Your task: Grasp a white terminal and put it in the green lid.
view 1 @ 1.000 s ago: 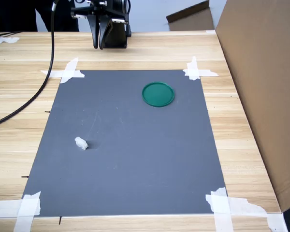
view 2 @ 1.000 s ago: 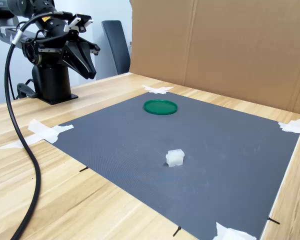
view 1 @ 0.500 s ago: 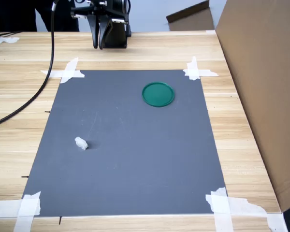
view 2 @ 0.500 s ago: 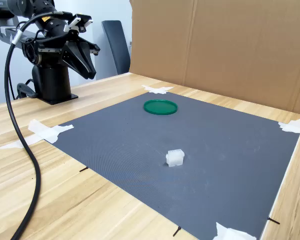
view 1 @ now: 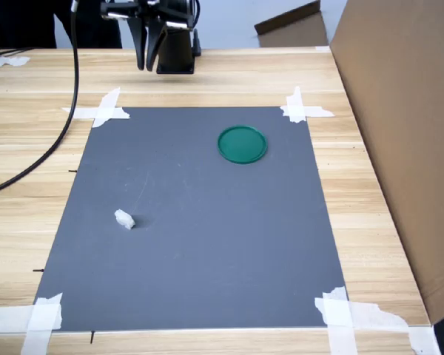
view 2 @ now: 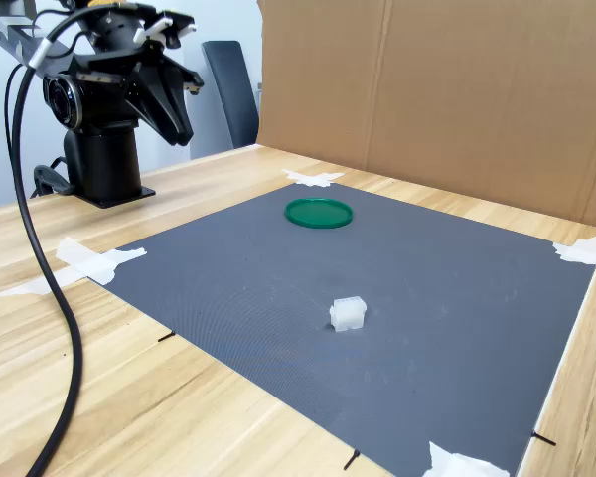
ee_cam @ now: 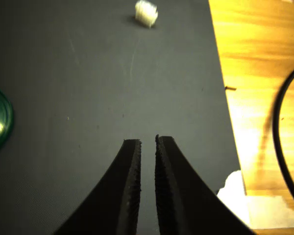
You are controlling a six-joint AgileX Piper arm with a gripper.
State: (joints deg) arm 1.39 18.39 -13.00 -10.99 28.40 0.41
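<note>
Gripper: the gripper (ee_cam: 147, 143) hangs in the air over the far edge of the desk (view 1: 207, 74), well apart from both task objects, holding nothing.
Fingers: the two black fingers (ee_cam: 132, 166) stand almost together with only a thin slit between them in the wrist view.
White terminal: the white terminal (view 1: 123, 219) lies on the grey mat (view 1: 207, 244), toward the first exterior view's left and on the near side of the mat's middle.
Green lid: the green lid (view 1: 242, 144) lies flat on the mat, toward the first exterior view's upper right, well apart from the terminal.
Tape: white tape strips (view 1: 100, 111) hold down the mat's corners.
Cable: a black cable (view 1: 55, 144) trails across the desk on the first exterior view's left.
Backdrop: a cardboard panel (view 2: 437, 99) stands along the mat's far side in the second exterior view.
</note>
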